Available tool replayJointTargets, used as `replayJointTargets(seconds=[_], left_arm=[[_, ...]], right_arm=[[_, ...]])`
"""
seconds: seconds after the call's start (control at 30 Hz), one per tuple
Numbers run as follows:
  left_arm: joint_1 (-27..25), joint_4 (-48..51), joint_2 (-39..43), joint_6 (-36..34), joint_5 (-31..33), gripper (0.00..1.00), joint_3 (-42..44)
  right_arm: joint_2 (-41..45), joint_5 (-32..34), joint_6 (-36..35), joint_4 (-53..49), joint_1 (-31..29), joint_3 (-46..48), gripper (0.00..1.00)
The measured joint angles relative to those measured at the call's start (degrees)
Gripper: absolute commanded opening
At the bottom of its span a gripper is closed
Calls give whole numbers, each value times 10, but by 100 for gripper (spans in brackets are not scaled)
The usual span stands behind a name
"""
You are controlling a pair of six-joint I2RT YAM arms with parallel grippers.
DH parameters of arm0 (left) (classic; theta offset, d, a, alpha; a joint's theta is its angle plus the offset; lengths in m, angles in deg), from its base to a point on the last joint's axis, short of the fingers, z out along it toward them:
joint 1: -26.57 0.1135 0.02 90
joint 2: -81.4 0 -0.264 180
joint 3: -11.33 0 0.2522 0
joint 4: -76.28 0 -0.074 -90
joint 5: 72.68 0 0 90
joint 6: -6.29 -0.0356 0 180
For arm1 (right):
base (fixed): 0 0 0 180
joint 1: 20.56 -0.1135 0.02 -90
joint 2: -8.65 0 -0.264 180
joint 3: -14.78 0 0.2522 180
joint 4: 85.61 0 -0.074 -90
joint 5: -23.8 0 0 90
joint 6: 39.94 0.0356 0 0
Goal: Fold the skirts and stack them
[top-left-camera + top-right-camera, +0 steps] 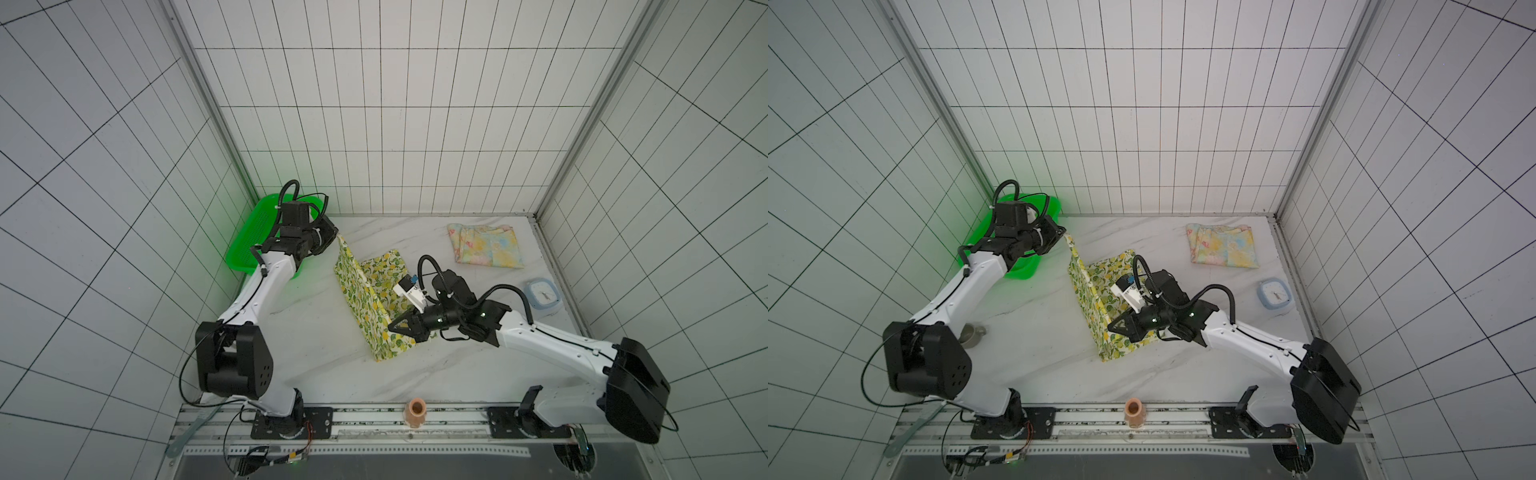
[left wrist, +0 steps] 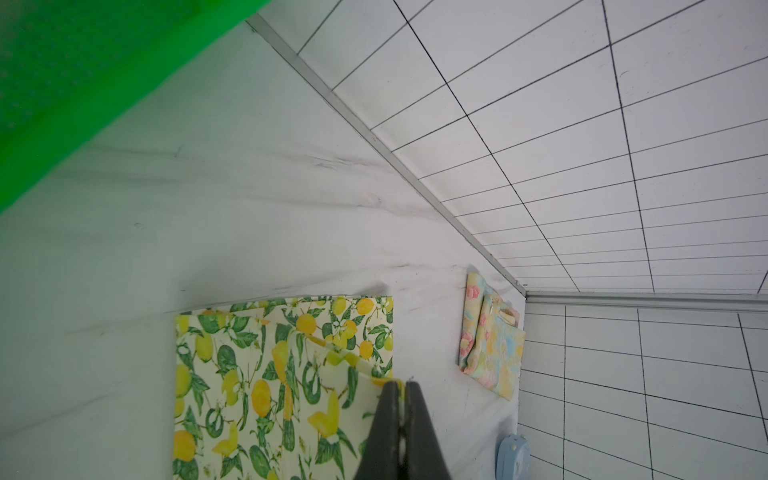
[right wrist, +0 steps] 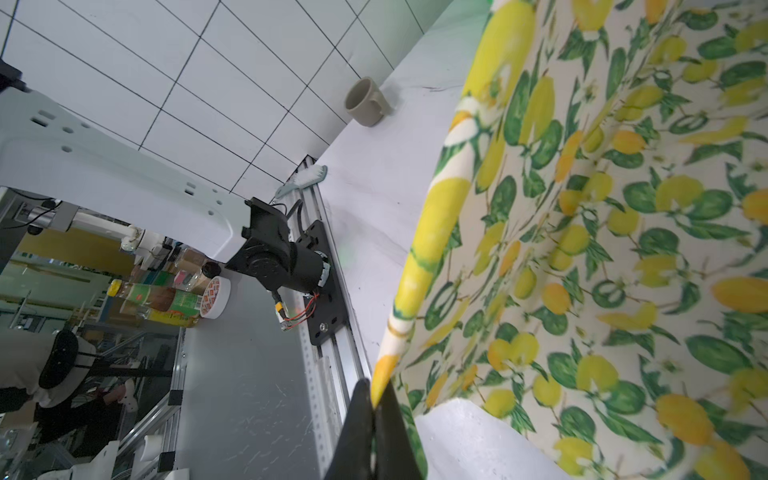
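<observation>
Your left gripper (image 2: 398, 384) is pinched tight on one top corner of the lemon skirt (image 1: 365, 299). Its arm is stretched out across the green basket (image 1: 249, 237), with the wrist turned sideways. Your right gripper (image 3: 374, 395) is clamped on the opposite corner, its forearm low and pointing toward the left arm.

Between the two grips the skirt's edge is lifted and taut, its long axis running straight from one gripper to the other. The cloth below hangs as a raised flap, and the remainder lies flat on the table (image 1: 316, 357) under the right wrist.

The pastel skirt (image 1: 486, 245) lies folded well beyond the right gripper, near the far wall.
</observation>
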Motion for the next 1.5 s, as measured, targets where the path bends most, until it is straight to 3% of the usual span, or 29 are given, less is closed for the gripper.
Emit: replayJointTargets(seconds=[0.43, 0.8, 1.0, 1.5], left_arm=[[130, 81, 153, -35, -30, 0, 81], [139, 109, 156, -48, -29, 0, 83], [78, 102, 116, -51, 22, 0, 58], [-99, 13, -130, -30, 101, 0, -38]], right_arm=[[-40, 36, 2, -18, -99, -63, 0], [-70, 40, 1, -12, -130, -74, 0], [-60, 26, 3, 4, -117, -68, 0], [-17, -76, 32, 90, 57, 110, 0]])
